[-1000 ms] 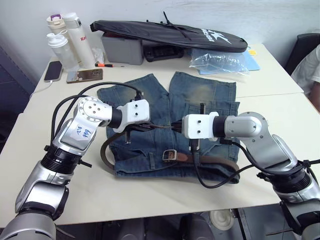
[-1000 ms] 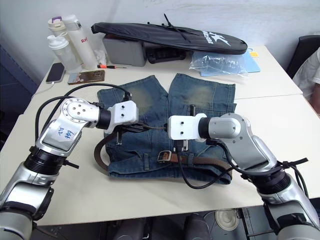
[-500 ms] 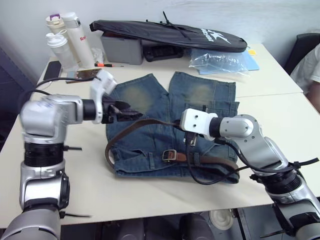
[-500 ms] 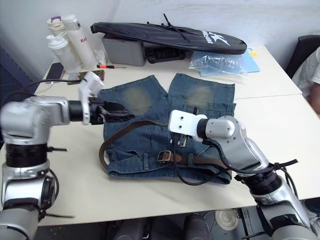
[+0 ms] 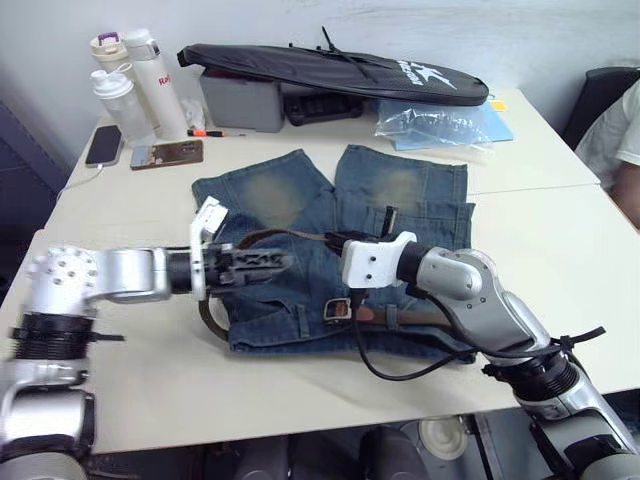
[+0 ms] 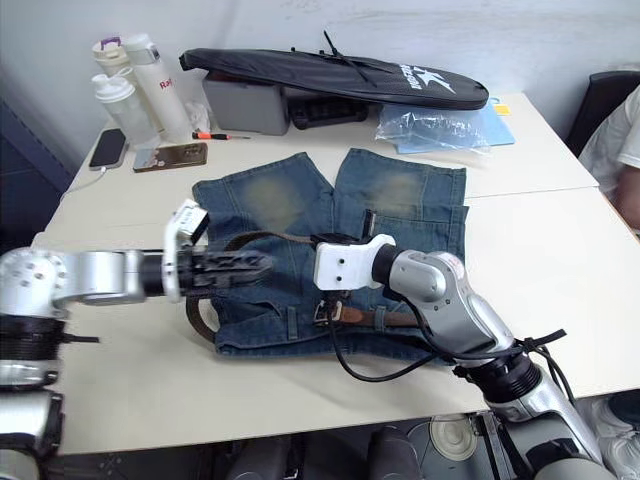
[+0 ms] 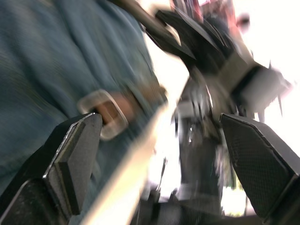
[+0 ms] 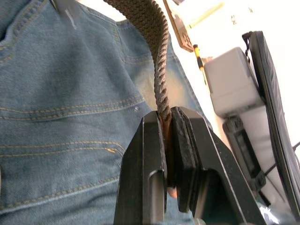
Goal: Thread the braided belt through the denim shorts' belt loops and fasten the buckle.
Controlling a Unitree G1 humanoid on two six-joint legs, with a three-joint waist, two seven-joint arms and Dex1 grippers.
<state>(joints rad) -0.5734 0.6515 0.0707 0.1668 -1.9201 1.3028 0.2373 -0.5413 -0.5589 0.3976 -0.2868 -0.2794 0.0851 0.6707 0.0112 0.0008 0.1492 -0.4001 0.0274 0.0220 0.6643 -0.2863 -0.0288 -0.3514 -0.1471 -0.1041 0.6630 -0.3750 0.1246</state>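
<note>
Two grippers meet over the denim shorts (image 5: 330, 240), which lie flat mid-table, waistband toward the near table edge (image 5: 300, 420). Bare tabletop lies open on both outer sides; bottles (image 5: 130, 85), phones and a black bag (image 5: 330, 70) crowd the far edge. Right gripper (image 8: 168, 140): fingers clamped on the braided belt (image 8: 157, 56), strap rising from between them. Left gripper (image 5: 275, 262): fingers spread wide, empty, just beside the right one. Buckle (image 5: 338, 309) rests on the waistband just below the right gripper.
</note>
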